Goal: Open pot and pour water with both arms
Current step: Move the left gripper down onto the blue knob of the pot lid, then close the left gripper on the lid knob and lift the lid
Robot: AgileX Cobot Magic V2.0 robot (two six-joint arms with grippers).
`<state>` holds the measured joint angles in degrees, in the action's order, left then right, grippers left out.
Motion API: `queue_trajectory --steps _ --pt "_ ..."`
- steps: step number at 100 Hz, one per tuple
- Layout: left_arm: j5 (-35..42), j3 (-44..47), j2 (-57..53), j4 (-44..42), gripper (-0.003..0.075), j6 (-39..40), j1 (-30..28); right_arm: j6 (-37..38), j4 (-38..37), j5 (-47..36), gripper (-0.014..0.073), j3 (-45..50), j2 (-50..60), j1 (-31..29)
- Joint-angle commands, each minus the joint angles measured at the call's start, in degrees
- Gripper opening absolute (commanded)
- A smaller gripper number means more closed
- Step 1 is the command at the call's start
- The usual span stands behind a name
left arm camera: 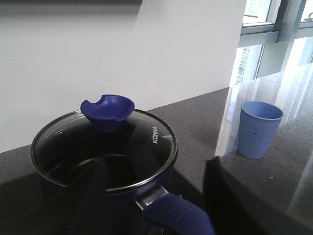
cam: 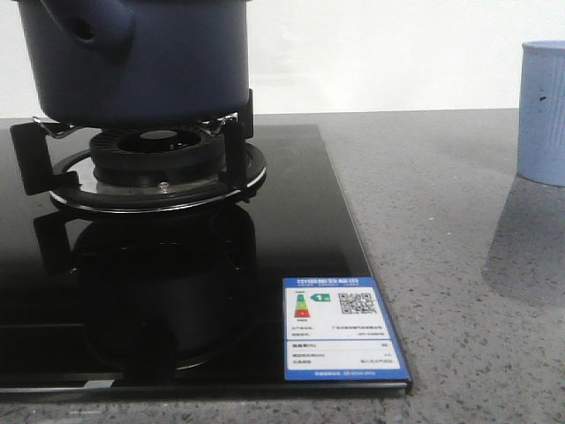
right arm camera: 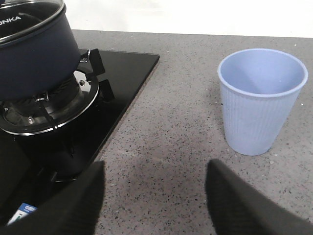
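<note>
Two grippers were in view only through their own wrist cameras, and both had their fingers spread with nothing between them. The pot [cam: 132,62] sat on the burner grate [cam: 146,168] of the black glass stove [cam: 291,230], its glass lid [left arm camera: 105,147] in place and the blue lid knob [left arm camera: 108,111] standing at the lid's centre. The left gripper [left arm camera: 154,196] hovered near the pot, on the side of the blue long handle [left arm camera: 173,215], with the handle lying between its dark fingers [left arm camera: 85,196]. The right gripper [right arm camera: 154,196] hung over the grey counter [right arm camera: 166,122] beside the stove, between the pot and the light-blue cup [right arm camera: 261,100], which stood upright and well apart from the pot.

Judging by this, the step in hand was the approach: the lid was not yet lifted and no water had been poured. To do it well, one arm should probably settle squarely over the knob before closing, since its scooped shape offers little flat surface, and lift the lid straight up so the rim clears without dragging the pot on the grate. The other arm should take the long handle firmly near the pot wall, which would limit twisting once the pot tilts towards the cup. Whether the pot held water could not be told through the dark glass.
</note>
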<state>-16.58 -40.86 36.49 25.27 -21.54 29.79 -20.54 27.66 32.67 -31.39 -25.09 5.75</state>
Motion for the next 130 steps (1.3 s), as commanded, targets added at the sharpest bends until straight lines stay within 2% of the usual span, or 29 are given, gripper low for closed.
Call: queue_trajectory --steps 1,19,41,130 --pt "7.5 -2.0 2.7 1.2 0.0594 0.0 1.4 -1.0 1.5 -3.8 0.0474 -2.2 -0.7 0.1" --pt "14.2 -2.0 9.5 1.1 0.0547 0.0 1.5 -1.0 1.7 -3.4 0.0474 -2.2 -0.7 0.1" --pt "23.8 -2.0 17.1 1.1 0.0563 0.0 1.5 -1.0 1.7 -1.5 0.0474 -2.2 -0.7 0.1" --pt "26.5 -14.9 36.7 0.5 0.0562 0.0 1.3 -1.0 1.7 -0.5 0.0474 -2.2 -0.7 0.1"
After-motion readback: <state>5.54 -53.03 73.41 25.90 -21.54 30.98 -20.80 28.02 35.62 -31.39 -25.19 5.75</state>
